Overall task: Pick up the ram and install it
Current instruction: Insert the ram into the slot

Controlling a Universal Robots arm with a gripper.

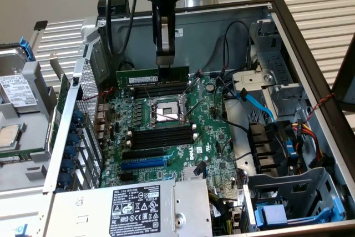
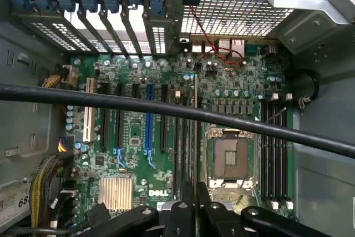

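- The tool (image 1: 165, 62) descends vertically from the arm into the open computer case (image 1: 310, 54). It is clamped on the upper long edge of the ram (image 1: 138, 76), slightly off the stick's middle, toward the exterior view's right.
- The ram is held on edge and level, with its label face toward the exterior camera. It appears at 12 o'clock from the CPU socket (image 1: 166, 112), but is over the near bank of black memory slots (image 1: 158, 90).
- Whether the lower edge of the ram touches a slot cannot be determined.
- The near bank of black slots (image 1: 161, 137) lies at 6 o'clock from the socket. The blue expansion slot (image 1: 143, 164) lies at 7 o'clock from it.
- The power supply (image 1: 133, 209) sits at 6 o'clock from the motherboard (image 1: 213, 137). A blue cable (image 1: 258, 104) runs at 3 o'clock from the socket.
- In the wrist view, the tool (image 2: 195, 198) grips the ram (image 2: 195, 131), which appears edge-on as a thin strip running between the expansion slots and the socket.
- A black cable (image 2: 166, 106) crosses in front of the wrist camera.
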